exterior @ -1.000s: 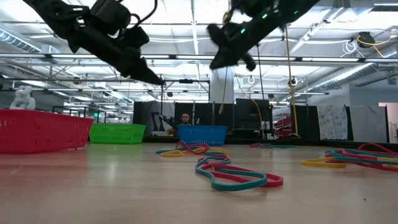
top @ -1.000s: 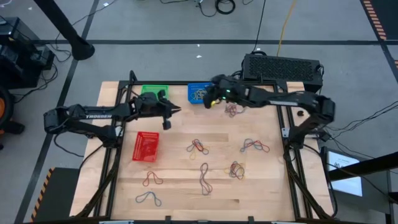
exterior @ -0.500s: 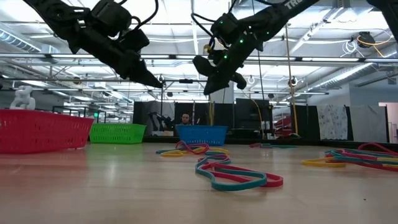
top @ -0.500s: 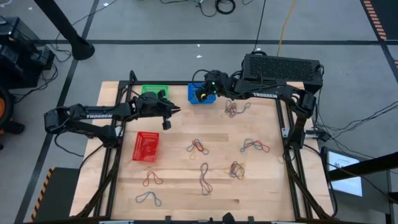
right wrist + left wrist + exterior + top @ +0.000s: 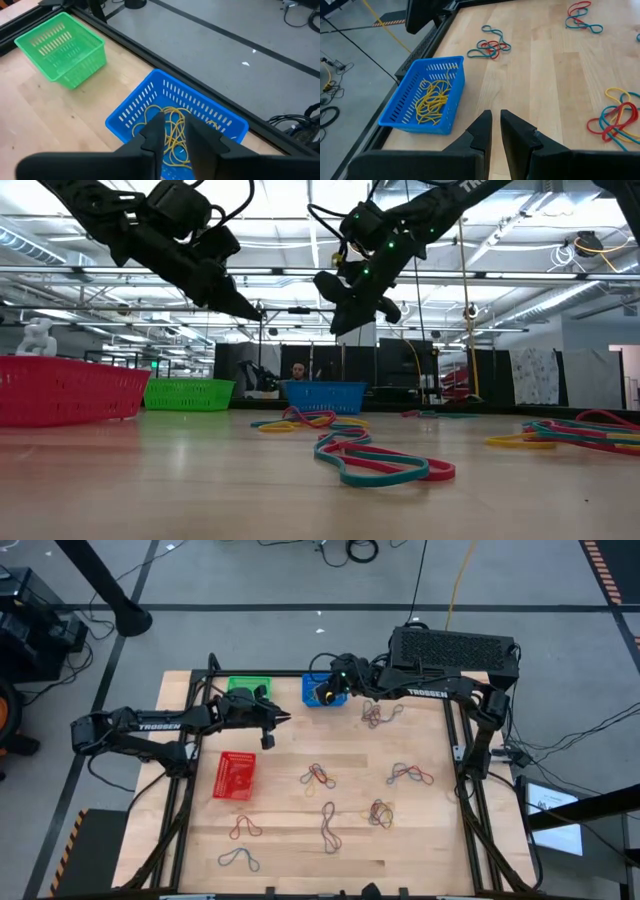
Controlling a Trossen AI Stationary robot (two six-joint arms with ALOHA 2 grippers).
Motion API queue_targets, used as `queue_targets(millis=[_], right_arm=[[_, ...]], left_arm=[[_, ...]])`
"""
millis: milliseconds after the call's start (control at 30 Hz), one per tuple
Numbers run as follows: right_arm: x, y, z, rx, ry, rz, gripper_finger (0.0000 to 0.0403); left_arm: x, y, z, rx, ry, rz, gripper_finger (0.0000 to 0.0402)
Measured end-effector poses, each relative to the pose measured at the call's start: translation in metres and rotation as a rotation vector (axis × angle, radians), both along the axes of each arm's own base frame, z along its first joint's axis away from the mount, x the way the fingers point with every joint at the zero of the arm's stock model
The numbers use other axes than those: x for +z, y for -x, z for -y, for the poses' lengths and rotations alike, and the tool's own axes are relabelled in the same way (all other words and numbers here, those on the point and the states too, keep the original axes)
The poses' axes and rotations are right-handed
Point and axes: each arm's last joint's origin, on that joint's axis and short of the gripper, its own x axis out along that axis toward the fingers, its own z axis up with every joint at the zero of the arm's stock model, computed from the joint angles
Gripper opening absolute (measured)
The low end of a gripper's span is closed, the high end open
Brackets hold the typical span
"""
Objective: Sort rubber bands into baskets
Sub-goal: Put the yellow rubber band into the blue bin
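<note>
Nearest the front edge of the tabletop [image 5: 400, 850], loose rubber bands [image 5: 327, 825] lie in small tangles of red, yellow and blue-grey, with further clumps toward the middle and at about two o'clock. At nine o'clock sits the red basket [image 5: 235, 776], which looks empty from above. Just beyond it the left gripper [image 5: 286, 717] hangs above the wood, its arm stretched in level from the nine o'clock side, jaws nearly shut with only a thin slit between them and nothing held. At the far edge, around eleven o'clock, stands the green basket [image 5: 61, 48], empty. Beside it at twelve o'clock is the blue basket [image 5: 172, 117], holding a loose heap of yellow bands [image 5: 172, 132]. The right gripper [image 5: 174, 134] hovers directly over that basket, arm reaching in from two o'clock, jaws slightly parted and empty.
</note>
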Motion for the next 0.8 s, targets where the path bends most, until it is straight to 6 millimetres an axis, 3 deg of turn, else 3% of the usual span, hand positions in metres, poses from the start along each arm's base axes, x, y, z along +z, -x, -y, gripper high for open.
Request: queue_targets(millis=[167,400,533,800], right_arm=[[0.003,0.004,-0.004,0.059,-0.074,-0.033,0.0085],[0.036,0.017,-0.03,0.234,-0.367,-0.024,0.0086],[0.042,0.026,-0.071,0.286,-0.485,-0.13,0.0086],[0.028,0.037,-0.174,0.339,-0.596,-0.426,0.0086]], left_arm=[[0.0,0.0,0.001,-0.008,0.002,0.0,0.0047],[0.004,-0.005,0.009,-0.145,0.037,0.065,0.0047],[0.007,-0.008,0.016,-0.227,0.051,0.095,0.0047],[0.009,-0.012,0.027,-0.288,0.043,0.115,0.0047]])
